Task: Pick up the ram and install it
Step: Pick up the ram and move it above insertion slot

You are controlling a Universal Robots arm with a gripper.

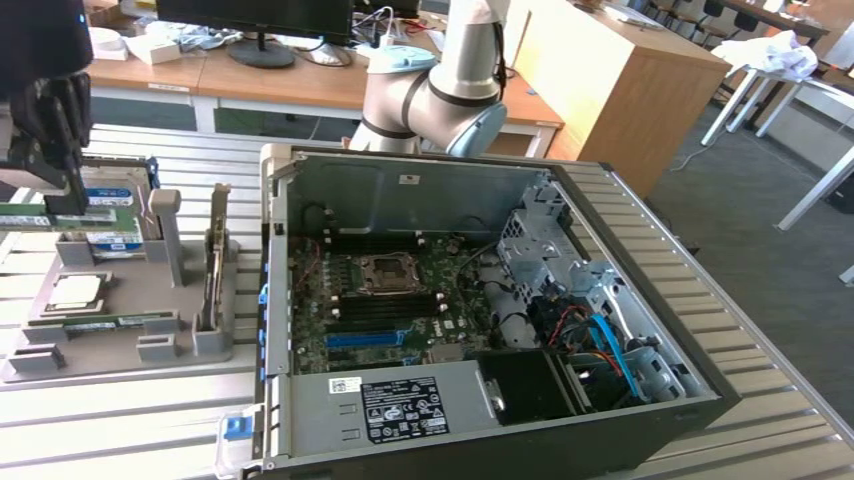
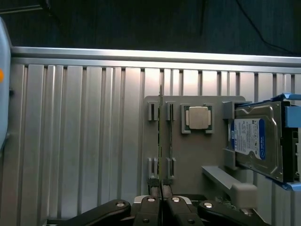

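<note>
My gripper [image 1: 63,203] hangs at the exterior view's far left, over the grey parts holder [image 1: 120,352]. It is shut on the ram [image 1: 27,214], a thin green stick held level well above the holder. In the wrist view the ram [image 2: 160,141] runs edge-on as a thin line out from between the closed fingers [image 2: 151,207] of the gripper [image 2: 161,201], over the holder's slotted posts [image 2: 153,111]. The open computer case [image 1: 287,300] lies to the exterior view's right, its motherboard [image 1: 387,300] exposed.
On the holder [image 2: 188,155] sit a silver processor [image 2: 197,117], a hard drive [image 2: 256,141] with a blue-white label, and a second green stick [image 2: 170,141] in its slots. A tall card [image 1: 215,260] stands on the holder between gripper and case. The arm's base [image 1: 434,95] is behind the case.
</note>
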